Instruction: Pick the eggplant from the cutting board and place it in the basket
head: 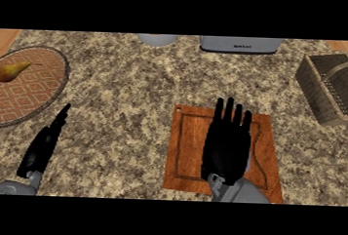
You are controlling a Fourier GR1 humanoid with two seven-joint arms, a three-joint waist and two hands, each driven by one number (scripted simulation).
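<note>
A brown wooden cutting board (186, 144) lies on the speckled counter, right of centre. My right hand (226, 145) is spread flat over the board's middle, fingers straight and pointing away from me. No eggplant shows anywhere; the hand may be hiding it. The dark wicker basket (327, 90) with its arched handle stands at the right edge, well beyond the board's far right corner. My left hand (43, 146) rests at the lower left, seen edge-on with straight fingers, holding nothing.
A round patterned mat (33, 97) at the far left carries a yellow pear (9, 71). A grey toaster (241, 43) and a pale round vessel (158, 39) stand along the back edge. Bare counter separates the board and basket.
</note>
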